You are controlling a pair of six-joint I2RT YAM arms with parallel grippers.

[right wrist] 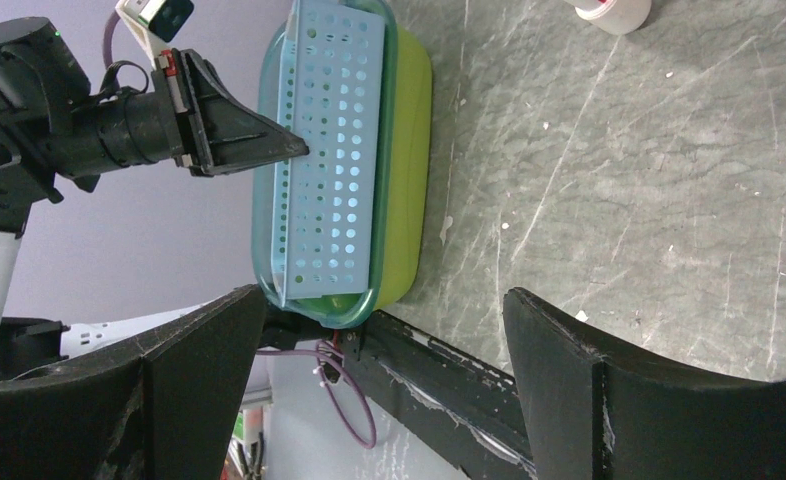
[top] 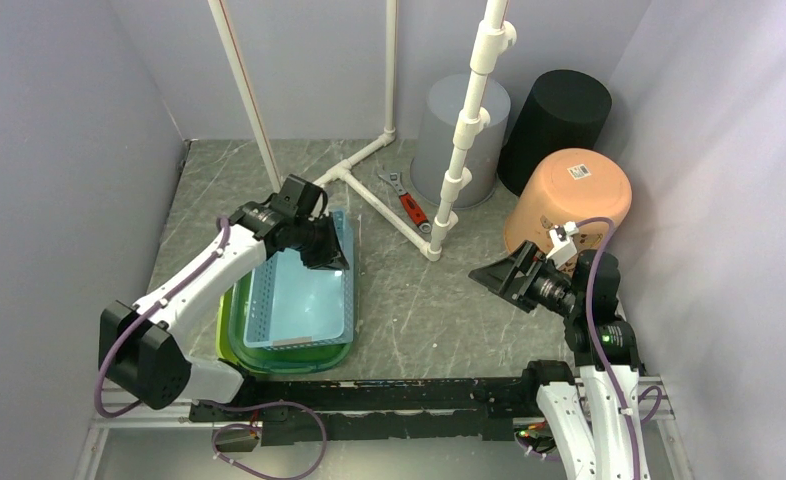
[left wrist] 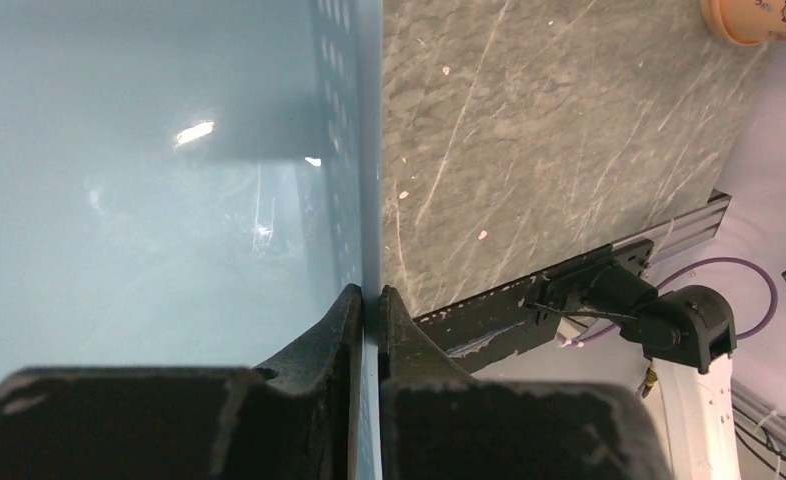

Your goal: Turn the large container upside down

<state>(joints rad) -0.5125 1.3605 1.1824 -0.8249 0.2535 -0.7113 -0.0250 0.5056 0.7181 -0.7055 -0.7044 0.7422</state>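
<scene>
- Grip: your left claw (top: pixel 331 262) is clamped shut on the light blue perforated plastic basket (top: pixel 299 300), pinching its right-hand wall about midway along its length.
- In the left wrist view the two fingers (left wrist: pixel 344 330) squeeze that thin blue wall (left wrist: pixel 169 200) between them. One finger is inside the basket and the other is outside it.
- The basket stands upright with its opening facing up. It is nested in a teal plastic tub (top: pixel 299 358), which sits in a lime-green plastic tub (top: pixel 225 332).
- The perforated wall (right wrist: pixel 334 150) rises above the teal rim (right wrist: pixel 393 120), and the green tub (right wrist: pixel 409 200) bulges out below.
- The whole stack rests on the grey marbled table (top: pixel 409 300).
- Your right claw (top: pixel 499 272) is well to the right of the basket. Its jaws are spread wide and hold nothing, and it points back toward the basket above bare table (right wrist: pixel 619 200).
- An orange plastic bucket (top: pixel 569 200) sits bottom side up, farther right than the basket and beyond that claw.
- A grey round bin (top: pixel 429 140) and a black round bin (top: pixel 559 120) stand behind the basket and off to its right.
- A white plastic pipe frame (top: pixel 389 210) lies between the basket and those bins, with a red-handled adjustable wrench (top: pixel 409 205) just beside it.
</scene>
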